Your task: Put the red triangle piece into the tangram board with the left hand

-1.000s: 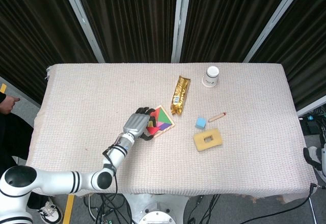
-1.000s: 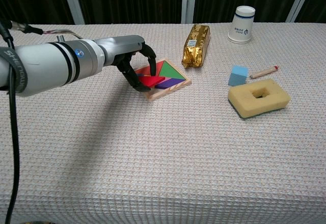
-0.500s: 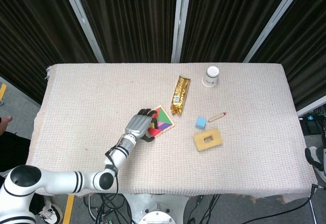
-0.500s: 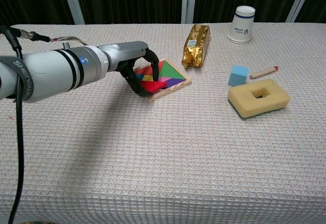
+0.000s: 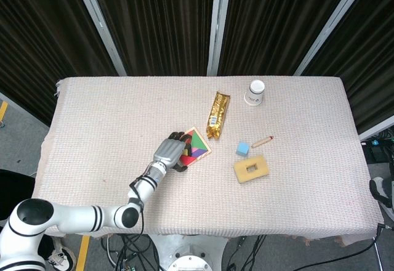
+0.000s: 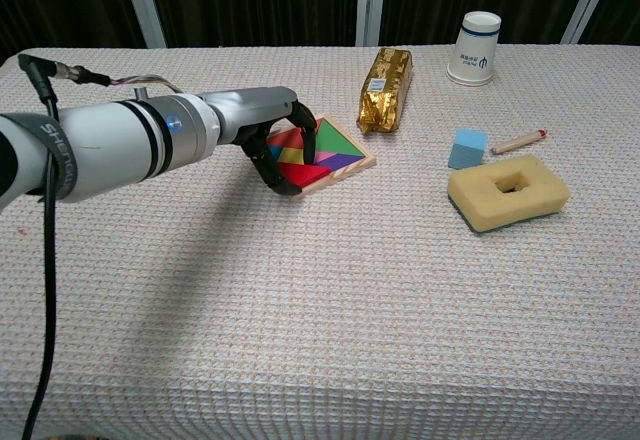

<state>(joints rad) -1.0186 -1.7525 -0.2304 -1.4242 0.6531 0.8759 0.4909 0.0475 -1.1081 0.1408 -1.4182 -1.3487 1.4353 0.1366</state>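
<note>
The left hand curls its dark fingers over the near-left edge of the tangram board, touching the red triangle piece, which lies in the board's near corner; whether they grip it I cannot tell. A gold packet lies just beyond the board. Bare cloth table spreads wide nearer the camera.

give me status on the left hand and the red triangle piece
Left hand over the wooden tangram board, fingers curled on the red triangle piece at its near corner. Right hand partly in view. Gold foil packet beside the board, not blocking.
</note>
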